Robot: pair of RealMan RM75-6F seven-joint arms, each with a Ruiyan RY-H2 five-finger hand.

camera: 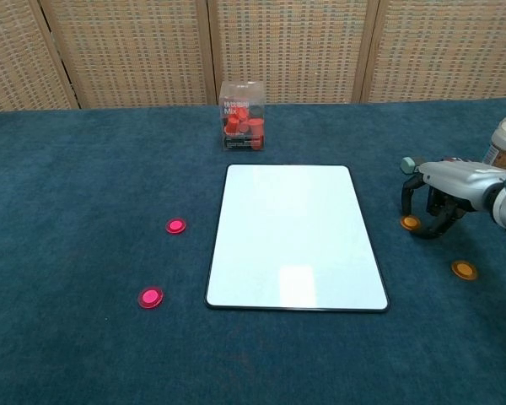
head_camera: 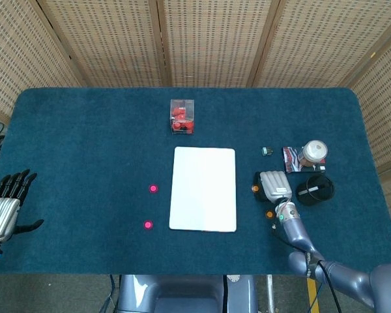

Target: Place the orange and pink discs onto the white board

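Note:
The white board (camera: 293,238) lies flat in the middle of the blue table. Two pink discs (camera: 176,226) (camera: 150,297) sit on the cloth to its left. To its right lie two orange discs. My right hand (camera: 443,190) arches over the farther orange disc (camera: 411,223), thumb and fingers pointing down on either side of it; the disc still lies on the cloth. The nearer orange disc (camera: 464,270) rests alone. In the head view my left hand (head_camera: 3,205) lies at the table's left edge, fingers spread, holding nothing.
A clear box of red discs (camera: 242,126) stands behind the board. Right of my right hand are a jar (head_camera: 313,153) on a printed card, a black round cup (head_camera: 314,190) and a small teal piece (head_camera: 266,151).

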